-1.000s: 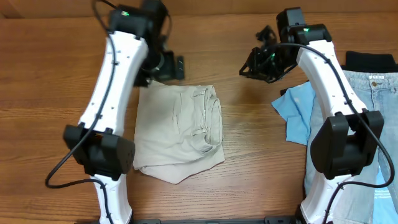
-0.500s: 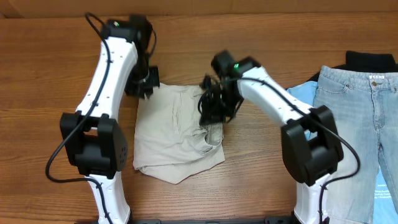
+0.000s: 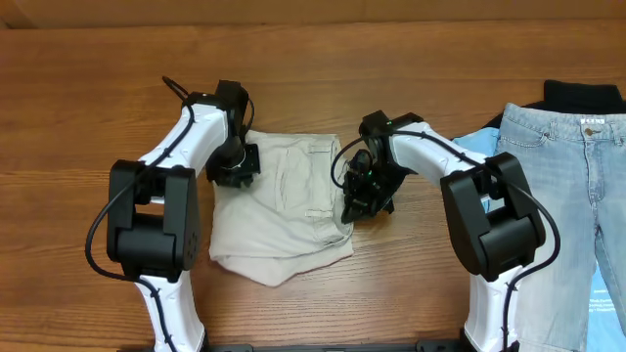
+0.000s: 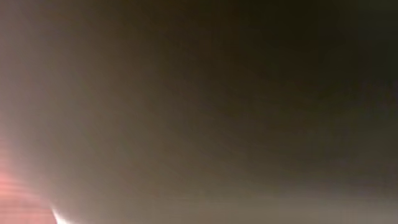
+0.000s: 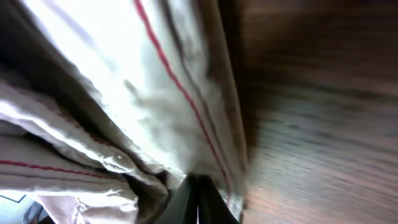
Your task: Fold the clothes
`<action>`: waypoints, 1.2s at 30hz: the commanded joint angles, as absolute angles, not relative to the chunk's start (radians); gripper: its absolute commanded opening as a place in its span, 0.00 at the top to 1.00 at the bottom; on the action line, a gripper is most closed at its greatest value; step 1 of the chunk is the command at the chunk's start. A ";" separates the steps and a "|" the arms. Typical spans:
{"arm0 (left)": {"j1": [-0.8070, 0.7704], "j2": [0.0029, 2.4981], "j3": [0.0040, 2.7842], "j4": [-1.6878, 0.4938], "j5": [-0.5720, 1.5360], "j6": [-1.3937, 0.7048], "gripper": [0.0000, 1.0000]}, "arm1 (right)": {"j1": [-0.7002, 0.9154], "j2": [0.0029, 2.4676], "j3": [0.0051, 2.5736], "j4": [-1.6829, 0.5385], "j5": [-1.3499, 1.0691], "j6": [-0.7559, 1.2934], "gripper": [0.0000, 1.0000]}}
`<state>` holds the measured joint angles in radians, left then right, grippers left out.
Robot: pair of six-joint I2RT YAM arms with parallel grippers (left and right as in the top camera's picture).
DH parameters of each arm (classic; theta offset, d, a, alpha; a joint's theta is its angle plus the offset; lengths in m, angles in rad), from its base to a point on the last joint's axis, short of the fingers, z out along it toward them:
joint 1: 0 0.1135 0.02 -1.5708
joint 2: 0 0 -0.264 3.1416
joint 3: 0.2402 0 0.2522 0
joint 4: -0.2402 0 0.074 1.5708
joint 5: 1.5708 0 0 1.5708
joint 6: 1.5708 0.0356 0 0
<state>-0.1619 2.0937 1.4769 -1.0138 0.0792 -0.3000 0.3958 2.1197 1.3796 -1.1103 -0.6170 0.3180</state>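
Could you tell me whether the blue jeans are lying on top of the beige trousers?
No, the blue jeans lie off to one side on the table, apart from the beige trousers in the middle.

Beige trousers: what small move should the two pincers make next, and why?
Probably open the right pincer to let go, while the left stays low and closes. The right pincer looks shut on the right edge of the beige trousers, the left pincer sits low on their left edge, grip unclear, and the cloth lies flat on the table, so opening the right pincer would free it to move, and closing the left would firm its hold.
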 commanded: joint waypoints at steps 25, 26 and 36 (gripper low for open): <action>-0.142 2.089 1.540 -1.467 0.104 -0.271 0.95 | 0.398 1.840 1.467 -0.996 -0.536 0.262 0.91; -0.140 2.089 1.507 -1.444 0.105 -0.271 0.96 | 0.398 1.840 1.467 -0.995 -0.536 0.262 0.91; 0.001 2.112 1.294 -0.998 0.067 -0.292 0.96 | 0.471 1.842 1.422 -0.717 -0.521 0.263 0.79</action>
